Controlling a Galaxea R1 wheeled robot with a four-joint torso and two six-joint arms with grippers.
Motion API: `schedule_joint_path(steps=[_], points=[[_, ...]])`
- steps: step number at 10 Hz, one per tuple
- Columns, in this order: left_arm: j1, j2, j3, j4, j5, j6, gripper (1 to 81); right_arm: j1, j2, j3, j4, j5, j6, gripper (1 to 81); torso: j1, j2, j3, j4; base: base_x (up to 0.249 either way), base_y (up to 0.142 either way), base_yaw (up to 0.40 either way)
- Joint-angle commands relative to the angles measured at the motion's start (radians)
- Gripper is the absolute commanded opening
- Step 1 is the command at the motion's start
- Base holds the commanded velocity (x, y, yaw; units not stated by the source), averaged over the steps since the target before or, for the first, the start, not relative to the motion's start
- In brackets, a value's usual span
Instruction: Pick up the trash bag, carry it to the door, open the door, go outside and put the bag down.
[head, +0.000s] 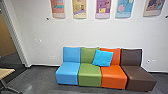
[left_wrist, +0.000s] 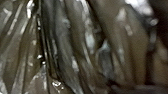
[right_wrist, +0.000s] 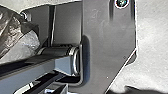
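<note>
Head view. A row of four armless, smooth-covered seats stands along a plain white wall: from the robot's left to right, a blue seat, a green seat, an orange seat and a dark brown seat. A square, bright turquoise fabric cushion leans where the green and orange backrests meet. Above hang five colourful rectangular posters. To the robot's left are a pale door frame and, nearer, the corner of a light wood-coloured table, both over a dark grey floor.

Left wrist view. The translucent, brownish trash bag of glossy, creased plastic lies close to the camera, its long folds gathered. How far the left gripper's jaws stand apart, and whether they grip the bag, cannot be told.

Right wrist view. Part of the crumpled bag appears beside the robot's own dark bodywork, above a pale grey ground surface. The opening of the right gripper's jaws, and any hold, cannot be told.
</note>
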Motion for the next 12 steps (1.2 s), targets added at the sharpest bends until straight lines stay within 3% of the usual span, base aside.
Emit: schedule_joint_path(steps=[1, 6, 12], points=[[-0.046, 0.000, 0.001, 0.001, 0.091, 0.016, 1.0, 0.041, 0.003, 0.000, -0.005, -0.062, -0.001, 81.1, 0.000, 0.000, 0.000, 0.000, 0.000, 0.000, 0.080], [-0.046, -0.002, 0.002, -0.004, 0.097, 0.014, 1.0, 0.040, 0.002, -0.012, -0.006, -0.062, -0.002, 81.1, 0.000, 0.000, 0.000, 0.000, 0.000, 0.000, -0.007], [-0.046, 0.000, 0.002, -0.012, 0.099, 0.014, 1.0, 0.041, 0.003, -0.018, -0.015, -0.062, -0.002, 81.1, 0.000, 0.000, 0.000, 0.000, 0.000, 0.000, -0.299]])
